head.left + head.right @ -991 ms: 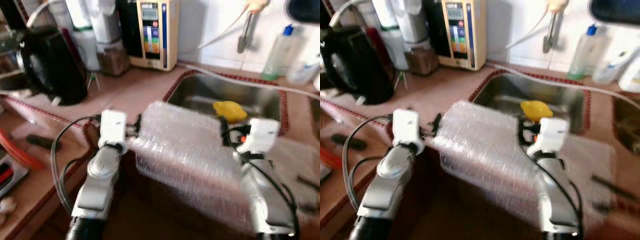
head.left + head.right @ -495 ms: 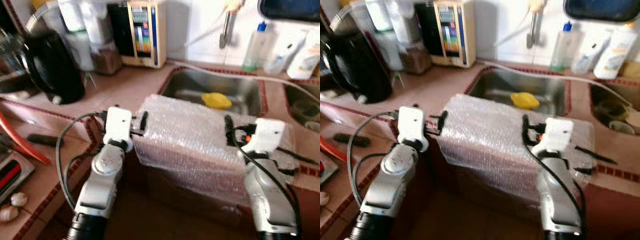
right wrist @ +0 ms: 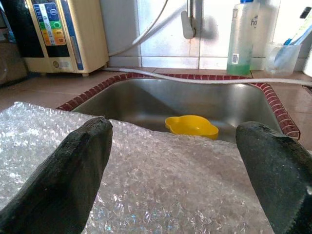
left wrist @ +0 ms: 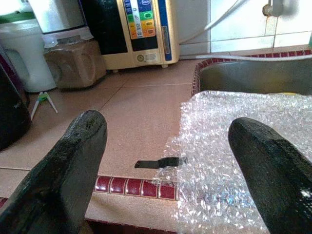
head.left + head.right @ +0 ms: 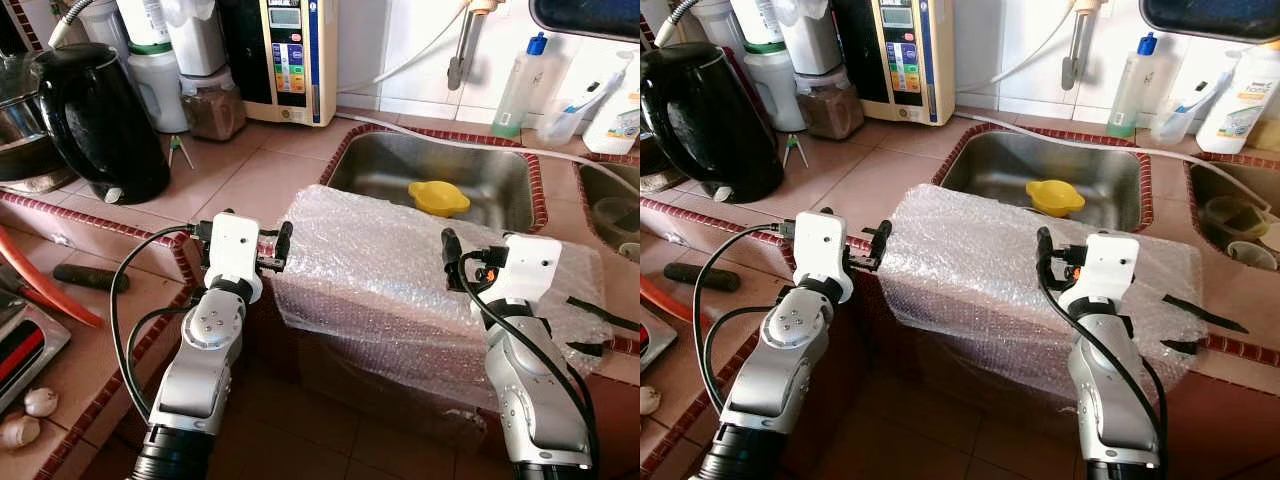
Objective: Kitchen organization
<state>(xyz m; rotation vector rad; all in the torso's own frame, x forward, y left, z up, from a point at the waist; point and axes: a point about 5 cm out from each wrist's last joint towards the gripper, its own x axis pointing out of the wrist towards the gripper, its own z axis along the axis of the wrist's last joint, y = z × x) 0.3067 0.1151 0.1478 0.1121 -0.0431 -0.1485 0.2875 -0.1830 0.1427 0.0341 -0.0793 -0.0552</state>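
A large sheet of bubble wrap (image 5: pixel 380 260) lies over the tiled counter edge in front of the sink (image 5: pixel 390 170) and hangs down the cabinet front. My left gripper (image 5: pixel 242 234) sits at the sheet's left edge, open, with the edge (image 4: pixel 219 146) lying between its fingers. My right gripper (image 5: pixel 515 258) hovers over the sheet's right part, open, fingers (image 3: pixel 73 170) wide apart just above the wrap. A yellow dish (image 3: pixel 191 126) rests in the sink beyond. Black tape strips (image 5: pixel 1195 310) stick out at the sheet's right end.
A black kettle (image 5: pixel 100 125), a white canister (image 5: pixel 160 85) and a water unit (image 5: pixel 290 55) stand at the back left. A soap bottle (image 5: pixel 520 72) stands behind the sink, with a second basin (image 5: pixel 610 205) at right. A black-handled tool (image 5: pixel 90 278) and garlic (image 5: pixel 40 400) lie on the lower left counter.
The camera has moved and the picture has sharpened. The wrap lies over the counter edge much as before. Both grippers stay at its two sides.
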